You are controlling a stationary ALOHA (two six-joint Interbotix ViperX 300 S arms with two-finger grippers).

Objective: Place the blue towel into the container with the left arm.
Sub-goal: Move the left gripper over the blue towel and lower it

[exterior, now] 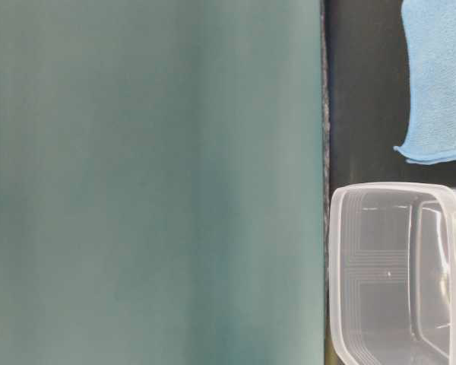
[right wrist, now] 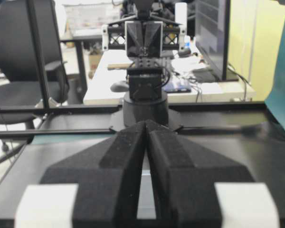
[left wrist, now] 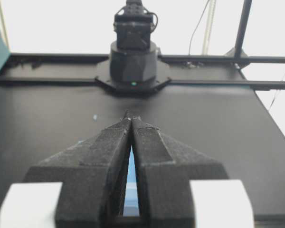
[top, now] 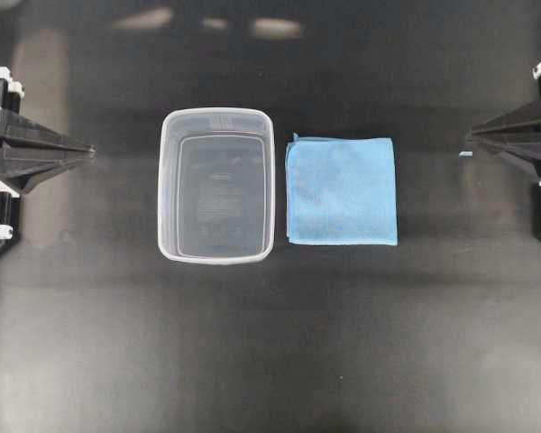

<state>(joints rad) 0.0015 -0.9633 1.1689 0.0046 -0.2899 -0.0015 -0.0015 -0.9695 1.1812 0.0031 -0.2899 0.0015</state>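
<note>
The blue towel (top: 343, 190) lies flat and folded on the black table, just right of the container (top: 168, 185), a clear tub that stands upright with nothing in it. Both also show in the table-level view, the towel (exterior: 441, 76) above the container (exterior: 342, 266). My left gripper (top: 90, 153) is shut and holds nothing at the table's left edge, well apart from the tub. In its wrist view (left wrist: 131, 118) the tips meet, and a sliver of the towel (left wrist: 131, 166) shows through the slit behind them. My right gripper (top: 470, 137) is shut and holds nothing at the right edge, with its tips together (right wrist: 146, 123).
A small pale speck (top: 466, 154) lies on the table by the right gripper's tip. A teal panel (exterior: 152, 182) fills most of the table-level view. Each wrist view faces the opposite arm's base (left wrist: 133, 61) (right wrist: 145, 95) across the table.
</note>
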